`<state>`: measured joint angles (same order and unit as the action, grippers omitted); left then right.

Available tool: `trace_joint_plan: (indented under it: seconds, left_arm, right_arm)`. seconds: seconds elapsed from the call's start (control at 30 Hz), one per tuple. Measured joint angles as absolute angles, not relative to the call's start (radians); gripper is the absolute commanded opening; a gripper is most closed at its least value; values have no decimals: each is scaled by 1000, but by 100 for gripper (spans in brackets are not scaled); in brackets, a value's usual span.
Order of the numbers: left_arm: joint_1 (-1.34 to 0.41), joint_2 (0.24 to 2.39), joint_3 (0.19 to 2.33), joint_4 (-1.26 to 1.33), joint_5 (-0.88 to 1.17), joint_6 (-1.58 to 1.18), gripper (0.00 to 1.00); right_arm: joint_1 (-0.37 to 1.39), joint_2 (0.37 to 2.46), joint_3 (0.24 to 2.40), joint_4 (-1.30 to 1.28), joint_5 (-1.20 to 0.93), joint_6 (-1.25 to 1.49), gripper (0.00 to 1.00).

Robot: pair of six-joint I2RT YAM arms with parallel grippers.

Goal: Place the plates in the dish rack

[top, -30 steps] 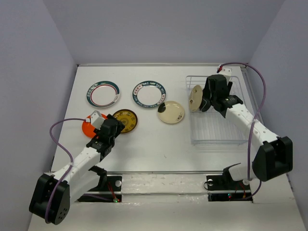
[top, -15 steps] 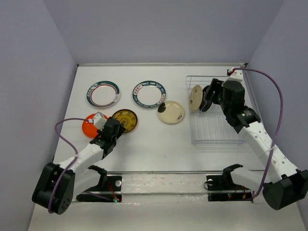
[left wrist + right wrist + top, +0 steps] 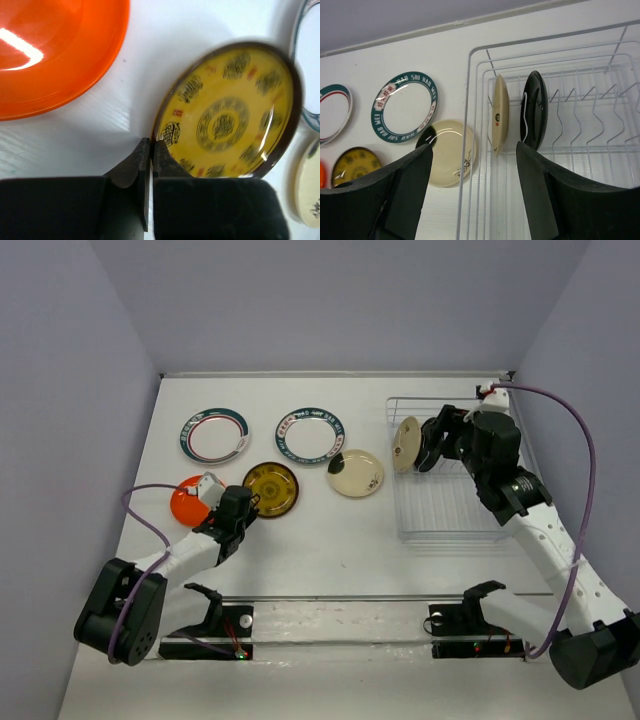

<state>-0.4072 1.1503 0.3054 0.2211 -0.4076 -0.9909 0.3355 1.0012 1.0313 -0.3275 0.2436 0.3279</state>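
My left gripper (image 3: pixel 151 144) (image 3: pixel 244 506) is low on the table and shut on the near-left rim of the amber-yellow plate (image 3: pixel 230 110) (image 3: pixel 271 489); one finger lies over the plate's inside, the other outside it. The orange plate (image 3: pixel 184 502) (image 3: pixel 50 50) lies just left of it. Two green-rimmed white plates (image 3: pixel 214 436) (image 3: pixel 309 435) and a cream plate (image 3: pixel 356 473) lie flat further back. In the dish rack (image 3: pixel 450 525) a cream plate (image 3: pixel 500 112) and a black plate (image 3: pixel 535 117) stand upright. My right gripper (image 3: pixel 474 149) (image 3: pixel 432 445) hovers open above the rack's left end, holding nothing.
The white tabletop ends at grey walls on the left, back and right. The rack sits against the right wall, and its wire slots (image 3: pixel 590 120) to the right of the black plate hold nothing. Both arm bases stand at the near edge.
My left gripper has gone down and shut on the amber-yellow plate's rim, and the plate has slid slightly right. The right arm has risen and turned its gripper, which is still above the plates in the rack.
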Motion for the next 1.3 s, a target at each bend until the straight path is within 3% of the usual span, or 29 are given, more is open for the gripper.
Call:
trace_joint_plan:
  seconds: [0.2, 0.5, 0.63, 0.97, 1.03, 1.1, 1.13, 1.17, 1.2, 1.3]
  left_arm:
    - [-429, 1053, 299, 228, -402, -970, 6]
    - [-542, 646, 312, 84, -445, -878, 6]
    - [-542, 540, 323, 69, -408, -843, 6]
    - [-544, 508, 365, 107, -176, -780, 6]
    - [-544, 506, 368, 130, -133, -774, 6]
    - [-544, 502, 369, 150, -98, -767, 6]
    - [-544, 500, 369, 160, -83, -765, 6]
    - [-544, 500, 369, 171, -62, -762, 6]
    - [-544, 500, 370, 182, -44, -759, 6]
    - [-531, 511, 373, 171, -51, -728, 38]
  right_arm:
    - [336, 927, 1032, -328, 112, 356, 85]
    - [472, 975, 1031, -218, -170, 425, 95]
    - [602, 1103, 1031, -173, -259, 427, 96]
    - [683, 1379, 1033, -125, -403, 437, 92]
    - [693, 1398, 1033, -109, -414, 443, 85]
    - [699, 1417, 1033, -91, -423, 451, 70]
    - [700, 1425, 1033, -86, -425, 453, 35]
    - [701, 1431, 1033, -76, -427, 459, 12]
    - [701, 1435, 1033, -70, -429, 462, 7]
    - [696, 1421, 1033, -39, -455, 493, 7]
